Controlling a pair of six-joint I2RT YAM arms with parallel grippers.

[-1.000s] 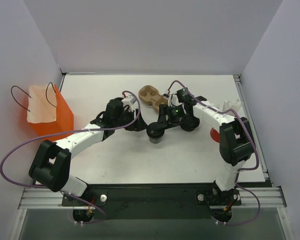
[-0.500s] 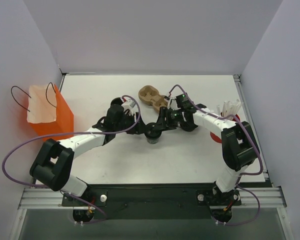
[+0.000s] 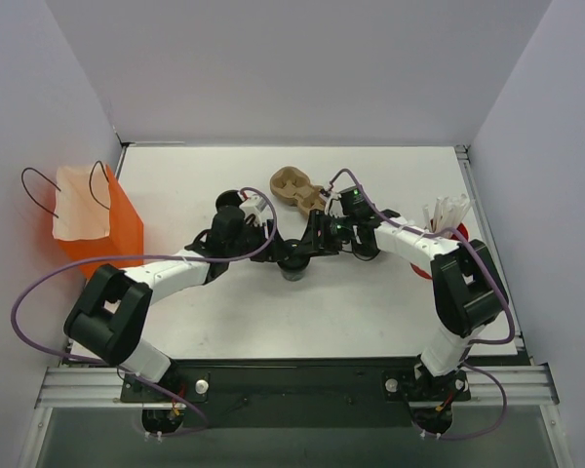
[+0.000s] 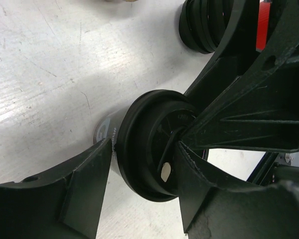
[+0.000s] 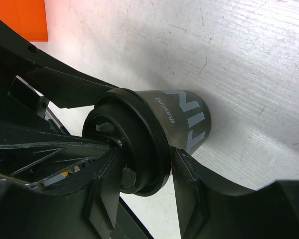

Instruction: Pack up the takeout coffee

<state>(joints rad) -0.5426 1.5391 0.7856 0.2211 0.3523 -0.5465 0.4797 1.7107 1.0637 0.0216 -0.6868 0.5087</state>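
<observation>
right gripper (image 5: 145, 156) pinches the lid rim of the takeout coffee (image 3: 294, 265); left gripper (image 4: 145, 152) straddles its wall, hold unclear; table (image 3: 390, 307) edges well apart.

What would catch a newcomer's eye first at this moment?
Both arms meet at the middle of the table, where the left gripper and the right gripper flank one small black lidded cup from opposite sides. A bright orange bag stands at the left edge, well apart. A brown cup carrier lies just behind the grippers.
</observation>
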